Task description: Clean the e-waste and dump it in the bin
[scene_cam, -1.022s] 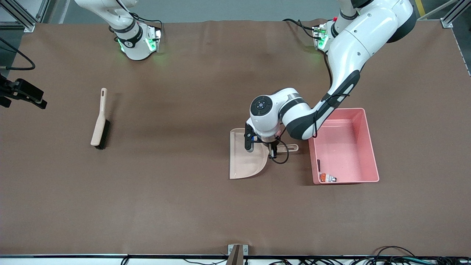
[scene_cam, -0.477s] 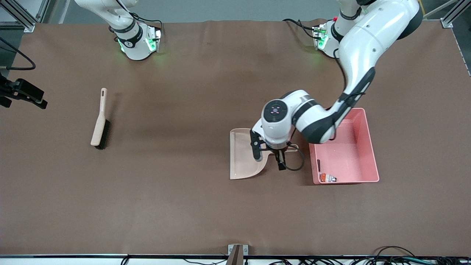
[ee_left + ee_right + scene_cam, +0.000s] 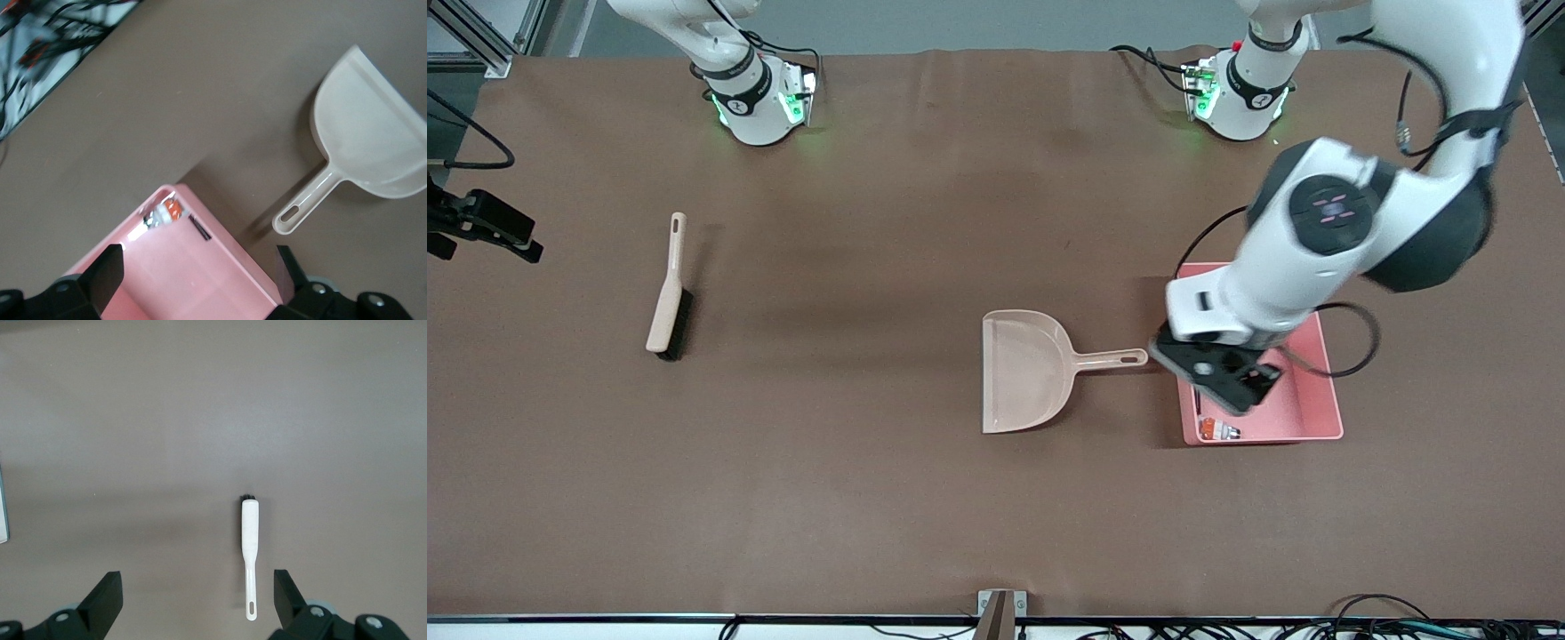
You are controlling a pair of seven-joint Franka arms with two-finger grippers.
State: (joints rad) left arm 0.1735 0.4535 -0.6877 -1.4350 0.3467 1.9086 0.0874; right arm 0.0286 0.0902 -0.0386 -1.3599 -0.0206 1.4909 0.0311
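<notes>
The pink bin (image 3: 1307, 400) stands at the left arm's end of the table. In its corner nearest the front camera lies the white-and-grey component with orange marks (image 3: 1218, 431), also in the left wrist view (image 3: 163, 213). The dark block (image 3: 200, 228) lies beside it against the bin's wall (image 3: 247, 267). My left gripper (image 3: 1223, 378) hangs over the bin, open and empty (image 3: 199, 277). My right gripper (image 3: 197, 603) is open and empty, high above the brush (image 3: 249, 547), and shows at the left edge of the front view.
The beige dustpan (image 3: 1027, 369) lies flat beside the bin, its handle pointing at the bin; it also shows in the left wrist view (image 3: 373, 147). The brush (image 3: 669, 293) lies toward the right arm's end. My right gripper (image 3: 480, 227) juts in at that table edge.
My left gripper has left the dustpan's handle, risen and moved over the bin. The dustpan, brush and bin have not moved.
</notes>
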